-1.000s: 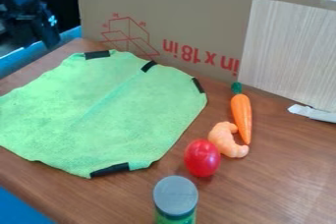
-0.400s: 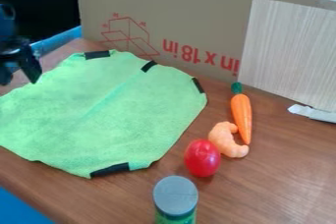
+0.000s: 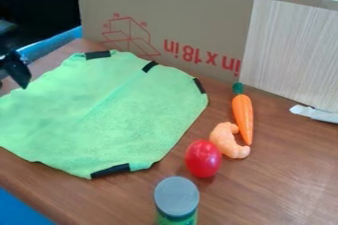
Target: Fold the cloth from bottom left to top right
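Observation:
At the left edge of the camera view, my gripper (image 3: 12, 82) hangs beside the upper left side of the cloth, open, with one finger partly cut off by the edge. Nothing is held in it. The bright green cloth (image 3: 112, 110) lies spread on the table, with a faint diagonal crease across its middle. Black patches mark its top, upper right and bottom edges. Its left corner runs out of the view.
Right of the cloth lie a carrot (image 3: 243, 115), an orange shrimp-like toy (image 3: 228, 141) and a red tomato-like toy (image 3: 203, 158). A grey-lidded jar (image 3: 176, 197) stands at the front of the wooden table (image 3: 277, 184). A cardboard panel (image 3: 198, 17) rises behind.
The gripper has come down from the upper left corner and shifted left, to the view's left edge. The cloth and the toys have stayed where they were.

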{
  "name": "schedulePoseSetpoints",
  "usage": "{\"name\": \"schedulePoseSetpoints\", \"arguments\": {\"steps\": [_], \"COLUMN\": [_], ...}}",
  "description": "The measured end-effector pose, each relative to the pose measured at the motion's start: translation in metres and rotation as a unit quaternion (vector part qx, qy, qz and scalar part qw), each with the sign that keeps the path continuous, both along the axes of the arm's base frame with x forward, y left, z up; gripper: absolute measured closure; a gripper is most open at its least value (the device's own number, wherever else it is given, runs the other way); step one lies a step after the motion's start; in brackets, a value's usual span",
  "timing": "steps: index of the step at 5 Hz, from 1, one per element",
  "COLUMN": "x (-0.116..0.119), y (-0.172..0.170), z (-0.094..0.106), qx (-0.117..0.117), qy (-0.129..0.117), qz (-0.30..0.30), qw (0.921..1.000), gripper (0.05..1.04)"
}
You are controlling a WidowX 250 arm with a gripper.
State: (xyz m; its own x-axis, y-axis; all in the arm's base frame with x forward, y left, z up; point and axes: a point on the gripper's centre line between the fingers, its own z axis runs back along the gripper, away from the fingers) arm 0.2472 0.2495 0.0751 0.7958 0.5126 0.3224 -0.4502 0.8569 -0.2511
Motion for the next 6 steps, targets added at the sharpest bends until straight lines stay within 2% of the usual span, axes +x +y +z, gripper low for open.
{"name": "schedulePoseSetpoints", "arguments": {"steps": [1,2,3,4,5,6], "x": [-0.003,-0.007,-0.011,-0.015,-0.02,-0.026], "y": [0.001,0.01,0.015,0.015,0.015,0.014], "z": [-0.006,-0.008,-0.007,-0.011,-0.013,-0.017], "qx": [0.003,0.025,0.078,0.113,0.118,0.108], "qy": [0.005,0.017,0.046,0.074,0.088,0.089], "qz": [0.02,0.041,0.056,0.029,0.014,0.014], "qw": [0.9998,0.9987,0.9943,0.9905,0.9889,0.9901], "gripper": [0.084,0.083,0.084,0.084,0.084,0.083]}}
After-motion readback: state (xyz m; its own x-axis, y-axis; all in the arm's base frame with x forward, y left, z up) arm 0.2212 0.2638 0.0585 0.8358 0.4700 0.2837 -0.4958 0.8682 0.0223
